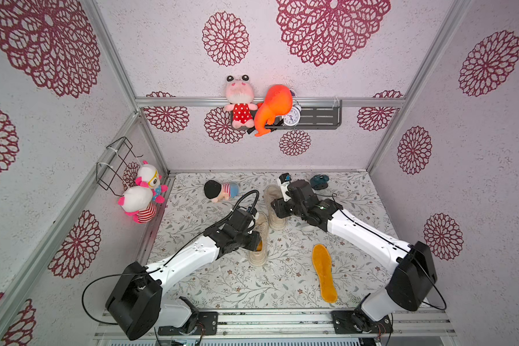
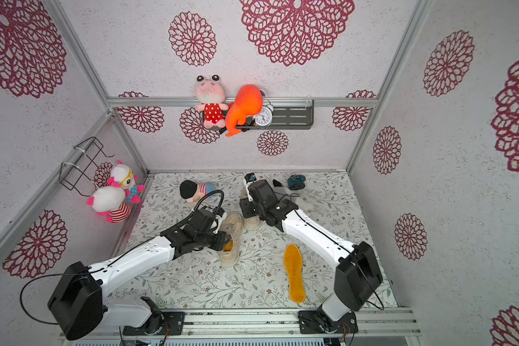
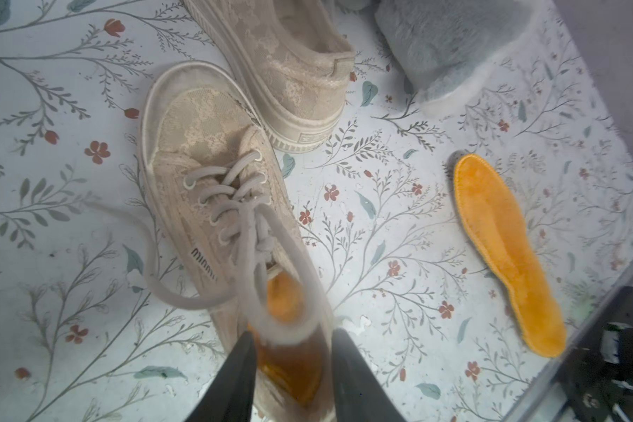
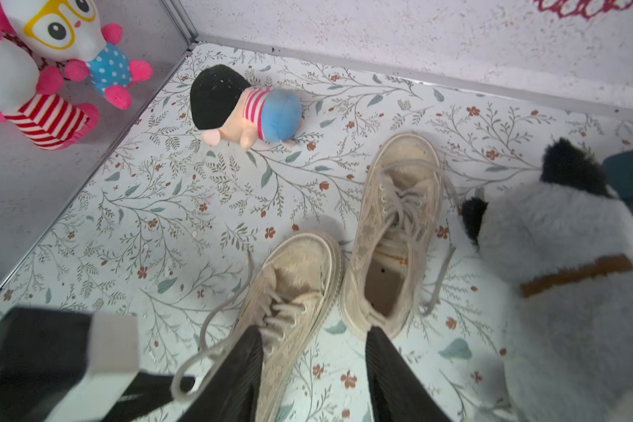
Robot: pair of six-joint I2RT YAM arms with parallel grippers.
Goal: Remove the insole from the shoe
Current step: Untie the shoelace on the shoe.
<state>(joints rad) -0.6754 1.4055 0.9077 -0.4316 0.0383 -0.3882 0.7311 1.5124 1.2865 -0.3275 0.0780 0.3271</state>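
Note:
Two beige lace-up shoes lie mid-table. The near shoe (image 1: pixel 259 232) (image 3: pixel 212 175) (image 4: pixel 293 285) has an orange insole (image 3: pixel 284 296) (image 1: pixel 259 246) showing in its opening. My left gripper (image 3: pixel 293 332) (image 1: pixel 256 239) is at that shoe's heel, open above it, with the insole still below the fingers. The far shoe (image 1: pixel 274 215) (image 4: pixel 395 234) is empty inside. My right gripper (image 4: pixel 313 330) (image 1: pixel 279 209) hangs open above the gap between the two shoes, holding nothing. A second orange insole (image 1: pixel 324 272) (image 3: pixel 505 248) lies loose at the front right.
A small doll with black hair (image 1: pixel 221 190) lies at the back left. A grey-white plush (image 4: pixel 563 255) and a teal object (image 1: pixel 319 181) are at the back right, close to the far shoe. Plush toys (image 1: pixel 141 194) hang on the left wall.

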